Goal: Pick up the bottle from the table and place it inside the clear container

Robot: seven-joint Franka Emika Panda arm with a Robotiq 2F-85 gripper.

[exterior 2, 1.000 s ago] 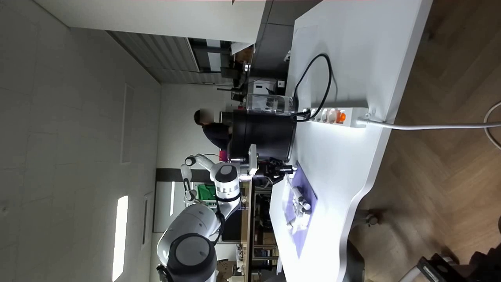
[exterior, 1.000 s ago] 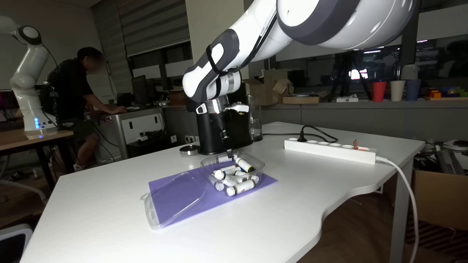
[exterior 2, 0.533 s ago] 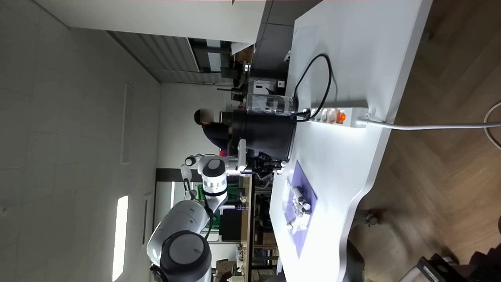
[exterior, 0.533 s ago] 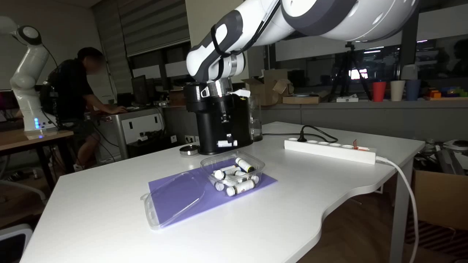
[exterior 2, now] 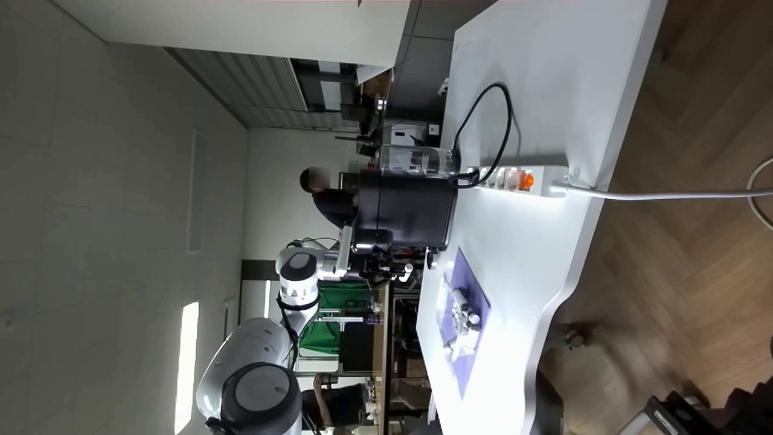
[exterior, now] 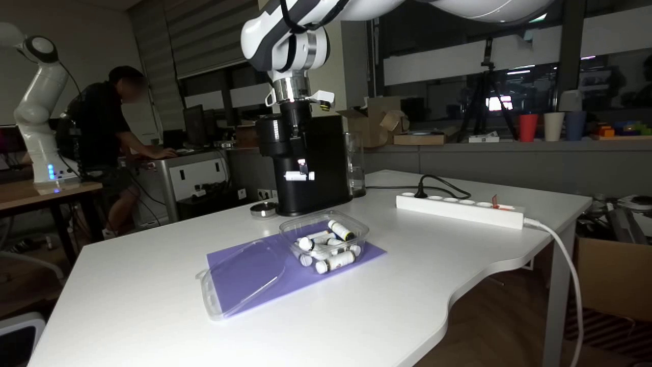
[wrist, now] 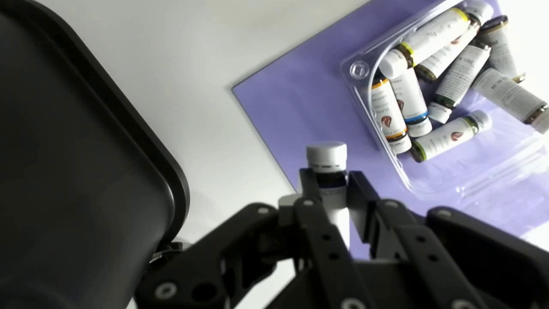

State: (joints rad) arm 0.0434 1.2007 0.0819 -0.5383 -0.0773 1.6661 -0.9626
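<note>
Appliance [wrist: 81, 154], black and boxy, at left in your wrist view; centre, black two-finger gripper [wrist: 332, 178] clamping the small white-capped bottle [wrist: 333, 193], airborne, higher than half a second ago; right, shallow clear plastic tray [wrist: 450, 174] of similar bottles [wrist: 462, 73]. Pick looks done; you likely need to traverse, then lower.

The arm [exterior 2: 256, 344] reaches over the tabletop [exterior: 397, 295], bent downward at the wrist [exterior: 305, 48]. In an exterior view the gripper [exterior: 303, 169] hangs nearly vertical, clear of the surface, seen above the far edge, between its two corners. In the wrist view the fingers [wrist: 360, 199] stand close together, clamped in a hold.
</note>
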